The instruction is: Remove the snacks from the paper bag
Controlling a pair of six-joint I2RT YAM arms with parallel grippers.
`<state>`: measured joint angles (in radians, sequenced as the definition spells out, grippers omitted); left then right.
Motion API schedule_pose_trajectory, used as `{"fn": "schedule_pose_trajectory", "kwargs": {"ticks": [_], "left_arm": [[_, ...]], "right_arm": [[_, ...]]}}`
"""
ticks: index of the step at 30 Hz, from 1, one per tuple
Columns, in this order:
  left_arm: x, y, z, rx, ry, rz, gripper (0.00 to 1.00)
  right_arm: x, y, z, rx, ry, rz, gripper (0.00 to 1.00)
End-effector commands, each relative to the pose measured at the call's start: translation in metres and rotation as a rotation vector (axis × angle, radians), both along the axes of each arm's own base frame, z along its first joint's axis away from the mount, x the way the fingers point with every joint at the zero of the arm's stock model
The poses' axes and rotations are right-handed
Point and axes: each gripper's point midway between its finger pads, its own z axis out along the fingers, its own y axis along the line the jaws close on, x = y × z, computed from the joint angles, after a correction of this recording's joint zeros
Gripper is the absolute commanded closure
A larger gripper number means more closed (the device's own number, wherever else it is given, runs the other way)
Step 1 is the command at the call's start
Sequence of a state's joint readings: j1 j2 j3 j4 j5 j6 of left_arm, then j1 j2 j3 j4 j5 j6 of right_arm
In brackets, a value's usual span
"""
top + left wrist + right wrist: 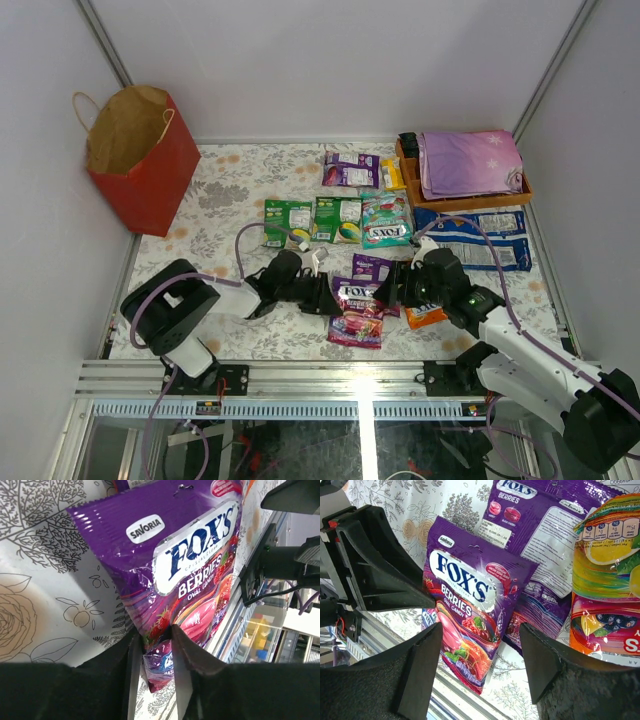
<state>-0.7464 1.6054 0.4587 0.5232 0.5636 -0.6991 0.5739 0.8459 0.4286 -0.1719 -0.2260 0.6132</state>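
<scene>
The table [215,195] is covered in a pale cloth printed with grey and tan flowers. Plain light walls with metal corner strips close it in on three sides, and a metal rail [330,378] runs along the near edge. The red paper bag [140,165] stands upright in the far left corner by the wall, with its mouth open and brown inside.

The snacks [340,220] lie spread over the middle and right of the cloth, well apart from the bag. One blue-and-white pack lies near a wooden tray [465,203] that holds a purple cloth [470,162].

The left end effector [154,630] lies low over the cloth, its fingers pinched on the left edge of a purple berry packet [190,570]. The right end effector [480,635] hangs wide open above the same packet, gripping nothing. An orange packet [607,580] lies just beside it.
</scene>
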Motion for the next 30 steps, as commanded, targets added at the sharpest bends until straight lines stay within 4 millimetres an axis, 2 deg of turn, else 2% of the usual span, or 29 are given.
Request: {"fn": "schedule_pose_trajectory", "kwargs": {"ticks": [1, 6, 10, 14, 17, 24, 25, 26, 27, 30], "left_arm": [[0.000, -0.005, 0.006, -0.046, -0.040, -0.021, 0.82], [0.001, -0.005, 0.012, -0.046, -0.048, -0.027, 1.00], [0.007, -0.001, 0.026, -0.048, -0.074, -0.022, 1.00], [0.018, 0.007, 0.060, -0.101, -0.124, -0.006, 1.00], [0.039, 0.018, 0.095, -0.145, -0.191, 0.049, 1.00], [0.111, 0.043, 0.156, -0.266, -0.242, 0.161, 1.00], [0.128, 0.047, 0.167, -0.278, -0.259, 0.181, 1.00], [0.141, 0.053, 0.167, -0.275, -0.253, 0.198, 1.00], [0.160, 0.056, 0.181, -0.284, -0.275, 0.210, 1.00], [0.214, 0.077, 0.189, -0.247, -0.292, 0.270, 1.00]], "right_arm": [[0.011, 0.003, 0.022, 0.009, -0.068, 0.007, 0.30], [0.010, 0.003, 0.022, 0.007, -0.064, 0.014, 0.30], [0.009, 0.002, 0.025, 0.010, -0.068, 0.015, 0.30], [0.009, 0.001, 0.032, 0.010, -0.081, 0.016, 0.29], [0.009, 0.001, 0.038, 0.011, -0.092, 0.018, 0.29], [0.009, 0.006, 0.050, 0.032, -0.106, 0.040, 0.29], [0.009, 0.007, 0.053, 0.038, -0.108, 0.047, 0.29], [0.008, 0.008, 0.053, 0.040, -0.109, 0.052, 0.29], [0.007, 0.009, 0.055, 0.046, -0.110, 0.062, 0.28], [0.004, 0.012, 0.059, 0.058, -0.114, 0.091, 0.29]]}}
